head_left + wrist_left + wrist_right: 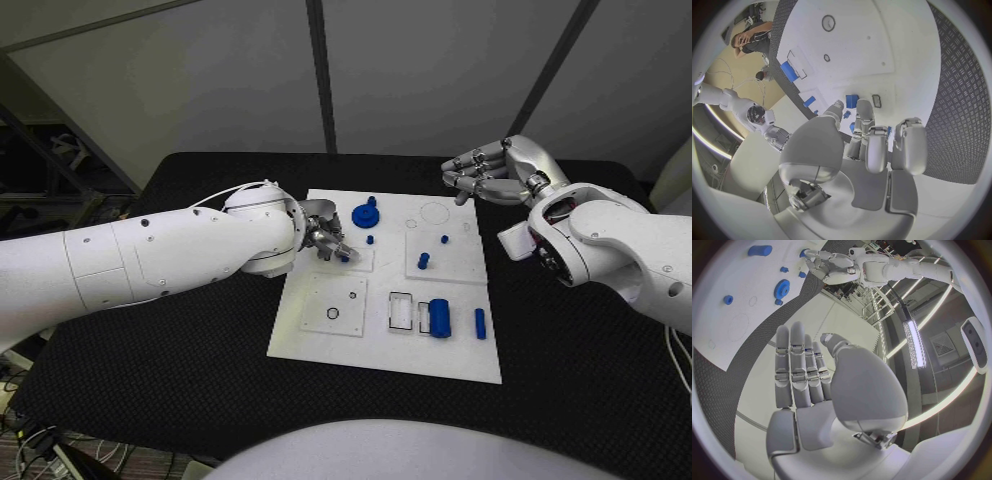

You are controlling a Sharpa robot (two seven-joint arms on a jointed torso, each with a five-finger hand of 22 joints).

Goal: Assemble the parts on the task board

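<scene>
While I look down from the head camera, I see the white task board (pixel 325 335) lying flat in the middle of the black table (pixel 159 370), whose surface has a fine woven grain. In the board's near recesses I count a blue cylinder (pixel 440 317) lying on its side, with a slim blue pin (pixel 480 323) just beside it toward my right arm, and an empty rectangular pocket (pixel 400 312) on the cylinder's other side. Farther back a blue gear (pixel 364 213) sits on the board, a short blue peg (pixel 424 260) stands upright near the middle, and a small blue stud (pixel 444 239) stands behind it.

My left hand (pixel 326 240) is down over the board's far left part, just beside the gear, fingers curled toward the surface. In the left wrist view those fingers (pixel 873 145) bend over small blue parts (pixel 852 101) close by them, but I cannot tell whether anything is actually pinched.

My right hand (pixel 488 172) hovers off the board's far right corner, above the table. Its fingers (pixel 798 365) lie straight and side by side, palm bare, holding nothing. Both hands are smooth silver metal; the arms are glossy white.
</scene>
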